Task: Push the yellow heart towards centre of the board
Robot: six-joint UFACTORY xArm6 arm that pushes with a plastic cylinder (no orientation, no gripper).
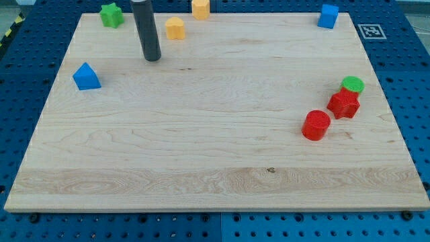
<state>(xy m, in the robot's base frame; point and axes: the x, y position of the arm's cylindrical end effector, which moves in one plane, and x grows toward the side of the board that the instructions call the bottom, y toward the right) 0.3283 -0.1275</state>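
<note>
The yellow heart [175, 28] lies near the view's top edge of the wooden board [215, 154], left of the middle. My tip [152, 58] rests on the board just below and to the left of the heart, a short gap apart from it. A second yellow block [200, 8] sits at the board's top edge, up and to the right of the heart; its shape is not clear.
A green star [111, 15] sits at the top left. A blue triangular block [86, 76] lies at the left. A blue cube [328, 15] is at the top right. A green cylinder [352, 84], a red star [344, 103] and a red cylinder [316, 125] cluster at the right.
</note>
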